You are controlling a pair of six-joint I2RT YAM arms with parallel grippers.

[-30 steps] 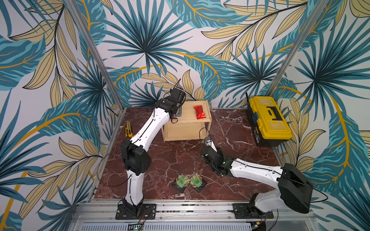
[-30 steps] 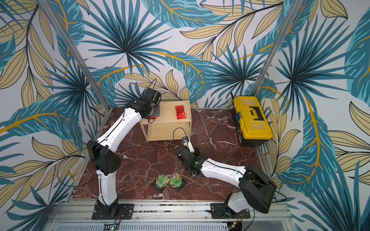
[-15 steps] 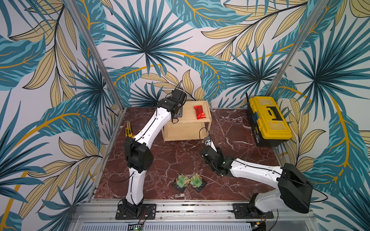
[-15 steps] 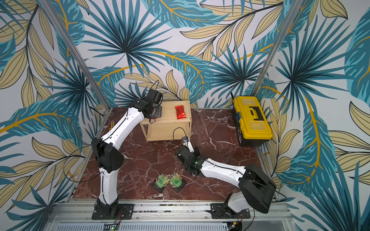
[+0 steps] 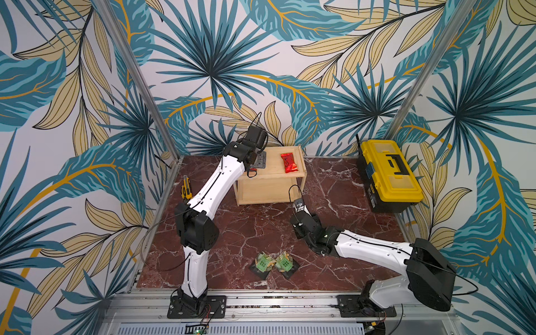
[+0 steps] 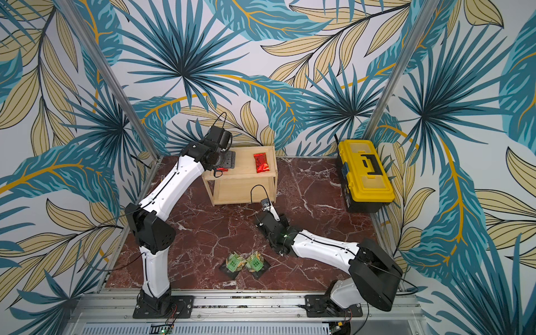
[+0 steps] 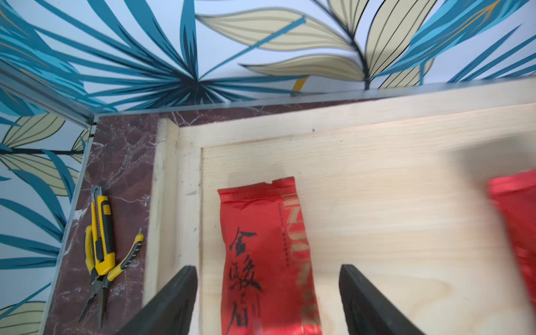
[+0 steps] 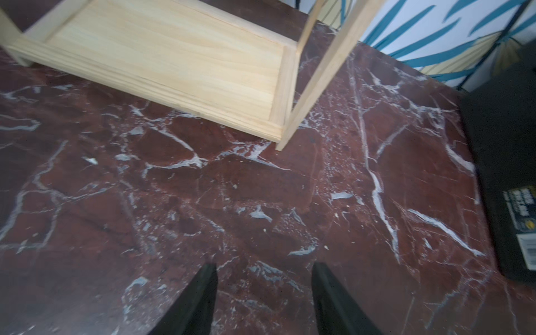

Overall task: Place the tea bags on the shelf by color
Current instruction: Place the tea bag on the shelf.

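The pale wooden shelf stands at the back of the marble floor. On its top tier lie two red tea bags: one on the right, the other on the left under my left gripper. That gripper is open, its jaws standing well apart on either side of the bag and touching nothing. Two green tea bags lie side by side near the front edge. My right gripper is open and empty, low over the floor in front of the shelf's lower tier.
A yellow-and-black toolbox sits at the right wall. A yellow utility knife with pliers lies on the floor left of the shelf, by the left wall. Patterned walls close in three sides.
My left gripper has opened wider above the shelf's top tier and the red tea bag now lies free between its jaws. The left elbow shifted a little. The right arm has moved slightly.
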